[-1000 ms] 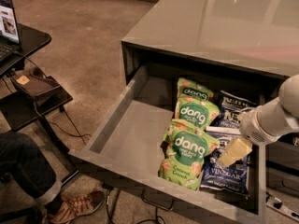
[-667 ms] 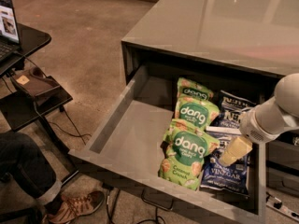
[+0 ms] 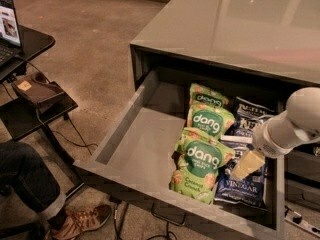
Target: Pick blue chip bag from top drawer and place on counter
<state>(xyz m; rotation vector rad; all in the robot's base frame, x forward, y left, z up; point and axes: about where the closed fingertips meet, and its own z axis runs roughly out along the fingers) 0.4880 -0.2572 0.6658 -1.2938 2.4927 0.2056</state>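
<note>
**Gripper poised over a blue chip bag in an open drawer**

A wide grey counter (image 3: 240, 19) fills the far right of the scene. Its top drawer (image 3: 145, 149) is pulled out toward the viewer, bare on the left and holding snacks on the right. A white robot arm (image 3: 295, 121) reaches in from the right edge. Green bags (image 3: 202, 159) lie in the drawer's middle. Just right of them, flat against the right wall, lies the blue chip bag (image 3: 240, 186), its long axis running near to far. The gripper (image 3: 247, 164) points down and left, its tip over the bag's far half. It is spread open; whether it is touching the bag cannot be told. The bag likely lies straight below, slightly nearer.
</note>
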